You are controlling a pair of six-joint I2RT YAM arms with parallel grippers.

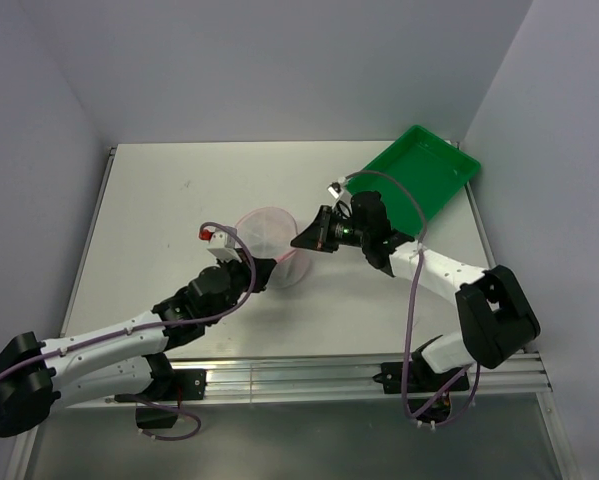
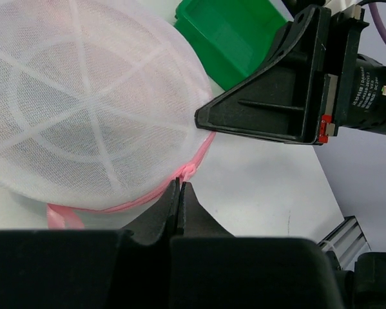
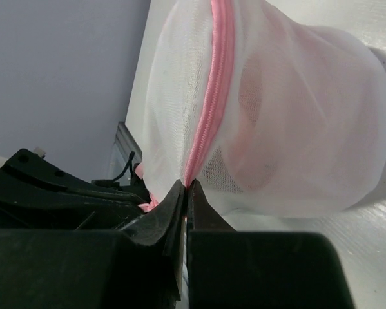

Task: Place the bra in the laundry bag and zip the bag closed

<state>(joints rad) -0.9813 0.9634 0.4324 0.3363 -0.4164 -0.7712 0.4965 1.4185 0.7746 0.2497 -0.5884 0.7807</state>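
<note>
Left gripper is pressed together on the pink zip at the bag's 5 o'clock edge in the top view. A small pink knot sits at the tips; we cannot tell if it is the pull. Right gripper likewise pinches the zip, at the bag's 3 o'clock edge.

Laundry bag sits puffed up near the centre of the table, between both grippers. From the right wrist the zip reads shut along the stretch in view. A pink shape shows through the mesh; we judge it the bra.

Step in hand, by our judgement: closing the last of the zip. We would hold one pinch as a fixed anchor, keep the rim taut, and draw the other along the rim's curve, never outward, lest the mesh snag or the grip slip.

Green tray lies at 1 o'clock, apart from the bag.
</note>
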